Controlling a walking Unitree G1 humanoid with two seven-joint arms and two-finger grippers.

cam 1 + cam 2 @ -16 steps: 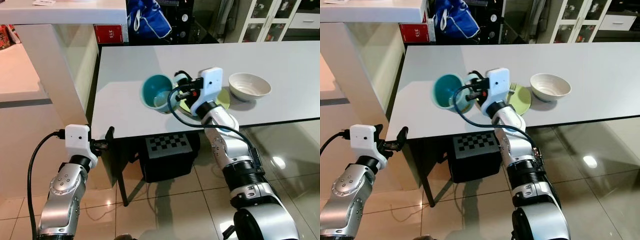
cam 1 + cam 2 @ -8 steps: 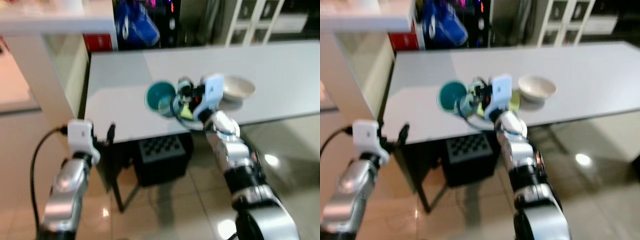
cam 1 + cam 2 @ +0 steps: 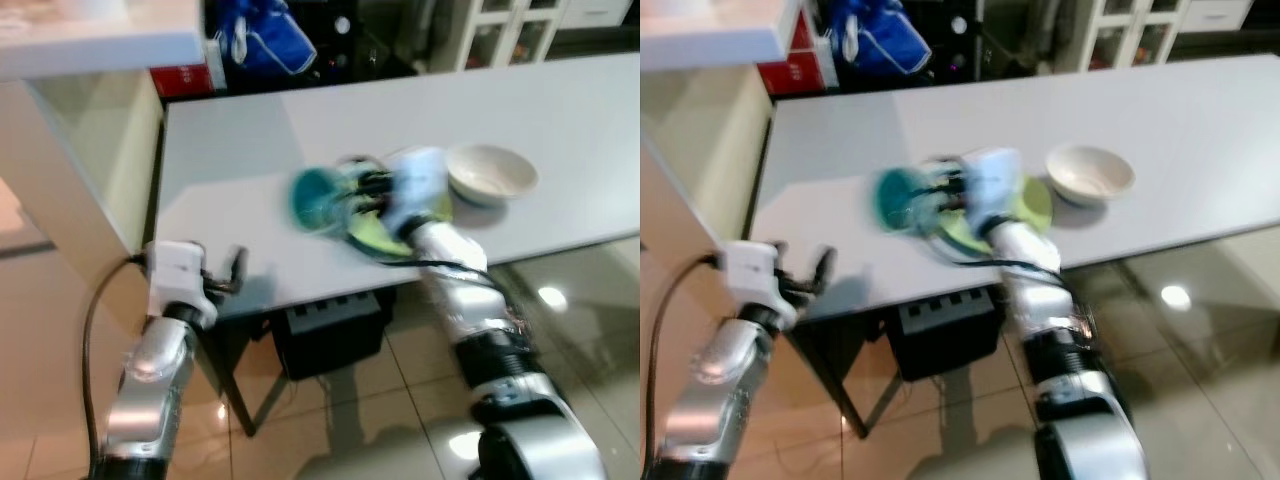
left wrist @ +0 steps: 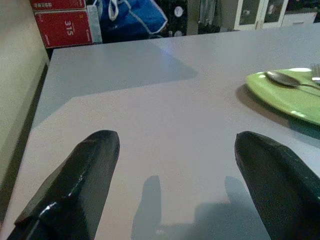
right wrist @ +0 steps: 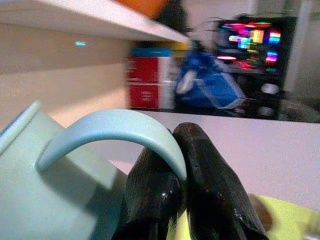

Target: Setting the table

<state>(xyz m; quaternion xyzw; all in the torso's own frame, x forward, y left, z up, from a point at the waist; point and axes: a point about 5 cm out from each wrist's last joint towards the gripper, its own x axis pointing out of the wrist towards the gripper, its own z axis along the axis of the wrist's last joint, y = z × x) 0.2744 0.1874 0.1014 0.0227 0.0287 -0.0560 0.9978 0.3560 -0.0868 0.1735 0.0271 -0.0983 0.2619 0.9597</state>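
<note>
The robot's right gripper (image 5: pixel 182 200), fingers pinched on the handle of a teal ceramic mug (image 3: pixel 318 198), holds it tipped on its side above the white table (image 3: pixel 240 150), beside the lime-green plate (image 4: pixel 290 95) bearing a metal spoon (image 4: pixel 285 79). Since a second ago the view has swung and blurred; the mug has barely travelled, so its placing remains undone. The left gripper (image 4: pixel 177 172) hovers spread at the table's near edge. A white bowl (image 3: pixel 492 172) waits nearby; red boxes (image 4: pixel 62 22) and a blue bag (image 3: pixel 260 40) stand beyond.

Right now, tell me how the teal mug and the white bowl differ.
The teal mug is tipped on its side, its handle pinched by the right gripper; the white bowl sits upright, untouched. The mug is teal with a handle; the bowl is white, wider and shallower. Both are over the table beside the green plate.
</note>
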